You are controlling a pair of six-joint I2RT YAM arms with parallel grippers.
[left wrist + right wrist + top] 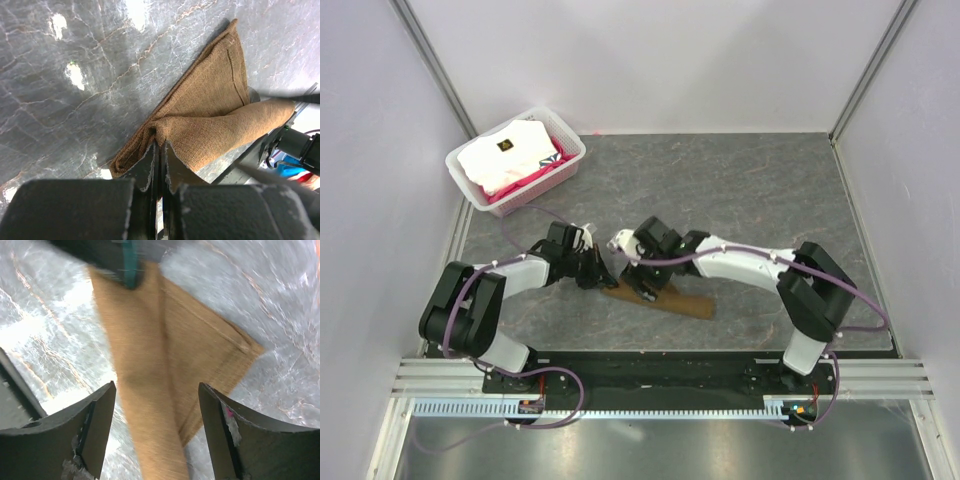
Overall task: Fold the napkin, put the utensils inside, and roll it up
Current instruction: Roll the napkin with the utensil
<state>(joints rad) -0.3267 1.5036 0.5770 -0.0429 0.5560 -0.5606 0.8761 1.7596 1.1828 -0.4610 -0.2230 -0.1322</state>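
My left wrist view shows my left pincer (160,148) pressed together on a fold of the napkin (210,115), which lies half rolled on the tabletop (75,100). From above, my arms cover that grip. My right pincer (157,395) hangs spread over the roll, its view blurred.

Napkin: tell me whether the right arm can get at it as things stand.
Probably yes. The right gripper hangs open right over the napkin, with nothing between them. The left gripper pinches only one end of it, seemingly out of the way.
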